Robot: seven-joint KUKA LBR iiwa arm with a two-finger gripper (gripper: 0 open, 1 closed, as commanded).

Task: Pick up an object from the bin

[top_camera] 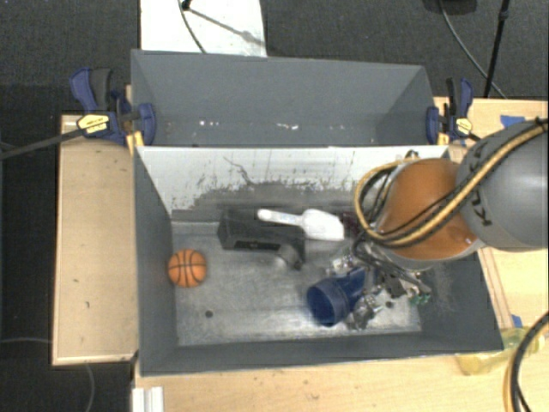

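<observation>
My gripper [374, 300] is low in the bin's front right part, under the arm's orange cover. Touching its left side is a dark blue cup [328, 302], lying on its side with the mouth facing front left. A white scoop-like piece [310, 223] lies just behind the gripper, near the back wall. Its left end rests on a black angular tool [259, 234] in the middle of the bin.
A small orange basketball [187, 268] sits alone near the left wall. The arm with its cables reaches in over the right rim and hides the bin's right side. Bare floor lies between the ball and the blue cup.
</observation>
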